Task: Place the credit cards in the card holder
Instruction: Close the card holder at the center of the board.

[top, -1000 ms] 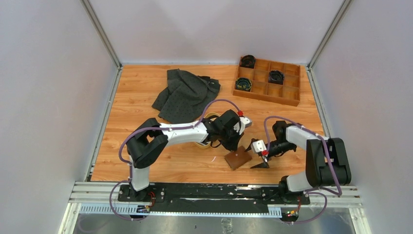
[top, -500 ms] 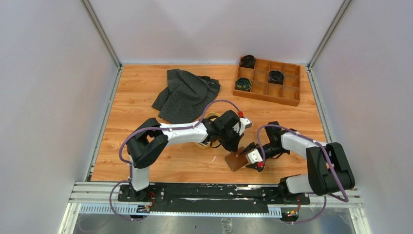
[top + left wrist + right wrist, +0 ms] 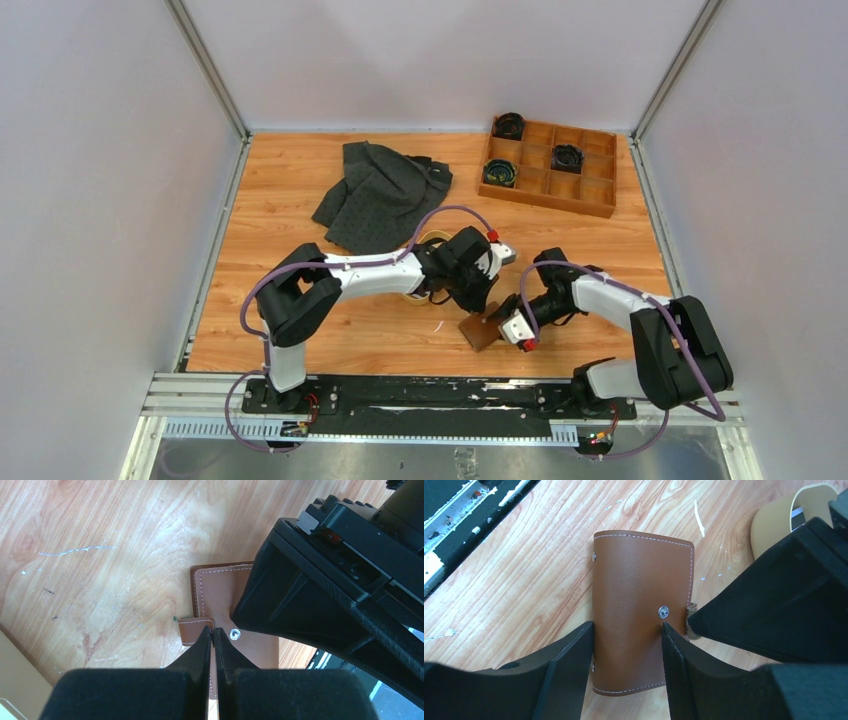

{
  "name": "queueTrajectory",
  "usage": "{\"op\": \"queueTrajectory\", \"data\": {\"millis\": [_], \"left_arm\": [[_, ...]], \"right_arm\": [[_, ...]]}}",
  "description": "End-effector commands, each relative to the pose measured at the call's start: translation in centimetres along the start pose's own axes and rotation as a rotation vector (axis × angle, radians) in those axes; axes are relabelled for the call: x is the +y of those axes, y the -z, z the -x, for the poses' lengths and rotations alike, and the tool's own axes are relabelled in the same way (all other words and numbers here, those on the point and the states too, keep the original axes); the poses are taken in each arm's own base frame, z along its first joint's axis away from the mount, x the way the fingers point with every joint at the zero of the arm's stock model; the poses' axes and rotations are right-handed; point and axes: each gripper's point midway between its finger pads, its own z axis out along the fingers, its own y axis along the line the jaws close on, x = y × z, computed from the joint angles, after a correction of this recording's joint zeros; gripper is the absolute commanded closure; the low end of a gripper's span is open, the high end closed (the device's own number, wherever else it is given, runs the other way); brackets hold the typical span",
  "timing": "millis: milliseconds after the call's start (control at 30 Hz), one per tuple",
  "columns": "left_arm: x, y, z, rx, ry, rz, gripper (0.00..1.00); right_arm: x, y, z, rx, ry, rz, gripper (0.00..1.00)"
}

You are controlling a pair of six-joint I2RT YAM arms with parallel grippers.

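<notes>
Looking down the right wrist camera, I see the card holder (image 3: 634,610) lying closed and flat on the worktop (image 3: 524,580), near the front edge and between the two arms. Its long axis runs straight away from the right gripper (image 3: 627,626), so those jaws would close across its short width. They stand apart: one finger sits at the holder's left edge, the other over its face just beside the snap button (image 3: 663,611), short of the far edge. The left gripper (image 3: 213,632) has closed jaws, tips meeting at the snap tab (image 3: 195,630); I cannot tell whether they pinch it. I judge the right jaws need opening wider to straddle both edges.
</notes>
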Motion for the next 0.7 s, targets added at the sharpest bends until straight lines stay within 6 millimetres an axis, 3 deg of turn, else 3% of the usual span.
{"op": "queueTrajectory", "data": {"millis": [0, 233, 367, 467, 667], "left_arm": [[-0.7, 0.9, -1.0, 0.028, -0.014, -0.028, 1.0], [-0.5, 1.1, -1.3, 0.04, -0.01, -0.016, 1.0], [-0.3, 0.9, -1.6, 0.052, -0.001, -0.005, 1.0], [-0.2, 0.9, -1.6, 0.05, 0.0, -0.002, 1.0], [-0.3, 1.0, -1.4, 0.043, -0.003, -0.006, 1.0]], "right_arm": [[2.6, 0.0, -3.5, 0.176, 0.065, 0.135, 0.47], [2.2, 0.2, -3.5, 0.185, 0.031, 0.115, 0.46], [0.4, 0.9, -2.9, 0.202, 0.029, 0.025, 0.34], [-0.4, 1.4, -2.8, 0.227, 0.028, -0.008, 0.32], [1.1, 1.5, -3.8, 0.269, 0.023, 0.055, 0.35]]}}
